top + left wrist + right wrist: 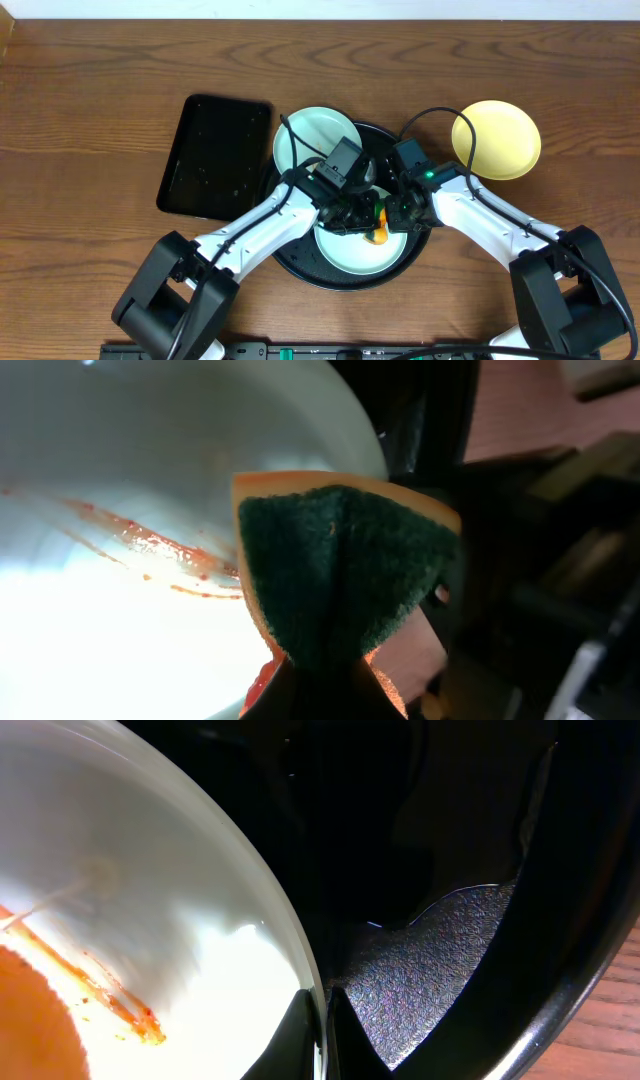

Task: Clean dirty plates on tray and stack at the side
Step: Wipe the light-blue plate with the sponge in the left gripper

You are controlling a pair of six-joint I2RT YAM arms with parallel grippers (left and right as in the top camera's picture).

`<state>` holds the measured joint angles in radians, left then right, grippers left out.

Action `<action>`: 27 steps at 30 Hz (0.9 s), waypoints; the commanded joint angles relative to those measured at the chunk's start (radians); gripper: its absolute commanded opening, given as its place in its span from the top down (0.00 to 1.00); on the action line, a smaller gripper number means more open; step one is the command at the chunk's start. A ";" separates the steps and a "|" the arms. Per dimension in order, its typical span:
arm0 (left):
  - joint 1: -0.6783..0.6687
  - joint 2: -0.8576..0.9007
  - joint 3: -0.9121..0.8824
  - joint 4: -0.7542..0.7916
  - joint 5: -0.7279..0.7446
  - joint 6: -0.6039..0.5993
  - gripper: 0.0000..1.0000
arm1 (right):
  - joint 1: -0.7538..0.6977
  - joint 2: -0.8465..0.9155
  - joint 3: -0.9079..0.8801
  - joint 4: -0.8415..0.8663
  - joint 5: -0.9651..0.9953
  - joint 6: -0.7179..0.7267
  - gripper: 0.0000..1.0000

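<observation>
Brown wooden table (100, 60) fills the overhead view, and at its middle sits the round black tray (300, 272). We start with the dirty mint plate (350, 255), which lies flat in the near half of that tray. An orange-brown sauce streak (160, 550) runs slantwise across its floor.

The left gripper (320, 695) is pressed together on a sponge (340, 570), pinching it at its lower corner. The green scouring face is turned toward the wrist camera and the orange backing shows along the top edge. From the sponge, the streak leads away to the left and slightly up, and its near end meets the sponge's edge. So we judge that the coming wipe should follow that slanted line, with the left arm as the one to make it. We cannot tell whether the sponge is touching the plate or hanging just above it.

The right gripper (325, 1040) pinches the same plate by its rim on the right-hand side, one finger inside the lip and one outside over the tray's black floor. We read that as a steadying hold while the other arm scrubs.

Further out, a second mint plate (305, 135) rests at the tray's far left edge, partly over the rim. The yellow plate (497, 140) lies on the table to the right, off the tray. A rectangular black tray (213, 155) lies to the left.
</observation>
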<state>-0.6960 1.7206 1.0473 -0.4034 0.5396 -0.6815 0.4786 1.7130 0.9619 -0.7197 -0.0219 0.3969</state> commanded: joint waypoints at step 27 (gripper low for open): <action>-0.066 0.115 -0.027 0.108 -0.068 -0.211 0.92 | -0.010 -0.010 0.006 -0.018 0.070 -0.005 0.99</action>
<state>-0.7624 1.8191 1.0286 -0.3016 0.4908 -0.8833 0.4786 1.7130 0.9619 -0.7288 -0.0177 0.3973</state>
